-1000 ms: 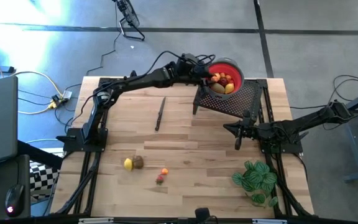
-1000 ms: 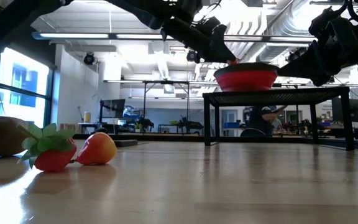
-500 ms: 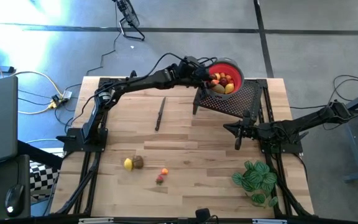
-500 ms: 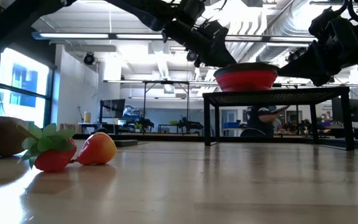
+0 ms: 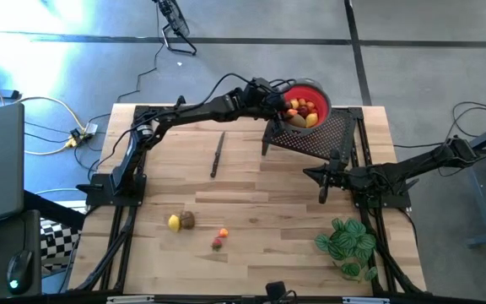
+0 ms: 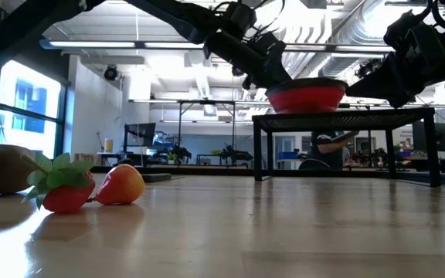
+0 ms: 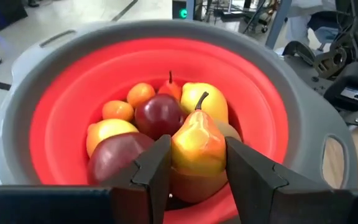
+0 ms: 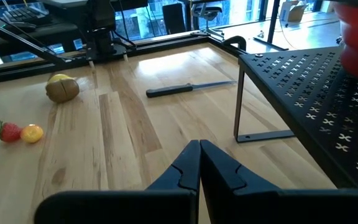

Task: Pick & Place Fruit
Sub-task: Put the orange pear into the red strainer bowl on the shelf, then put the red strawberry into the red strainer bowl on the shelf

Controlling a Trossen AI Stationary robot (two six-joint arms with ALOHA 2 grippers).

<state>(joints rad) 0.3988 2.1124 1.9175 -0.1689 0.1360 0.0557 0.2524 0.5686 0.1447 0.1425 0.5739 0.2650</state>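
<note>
The left gripper (image 5: pixel 283 108) is reached out over the red bowl (image 5: pixel 319 95), which stands on a black perforated stand (image 5: pixel 327 139) at about one o'clock on the wooden table (image 5: pixel 260 186). In the left wrist view its two fingers (image 7: pixel 154 168) are clamped on a yellow-red pear (image 7: pixel 197 142), one on each side, the pear upright with its stem up and sitting at the bowl's near inner edge among the other fruit. Whether the pear is lifted clear of the pieces under it or resting on them is hard to tell from this angle. Also in the bowl are a dark red apple (image 7: pixel 159 115), a yellow piece (image 7: pixel 106 131), two small orange pieces (image 7: pixel 140 94) and a larger red piece (image 7: pixel 114 158). On the table at about seven o'clock lie a lemon (image 5: pixel 174 223) touching a brown kiwi (image 5: pixel 187 219), and just toward six o'clock a small orange fruit (image 5: pixel 224 232) beside a strawberry (image 5: pixel 217 243). A dark knife (image 5: pixel 218 154) lies near eleven o'clock of the table's centre. The right gripper (image 5: pixel 324 192), its fingers pressed together with nothing between them, waits well above the table at about three o'clock, near a green leafy plant (image 5: pixel 347 242) at five o'clock.
</note>
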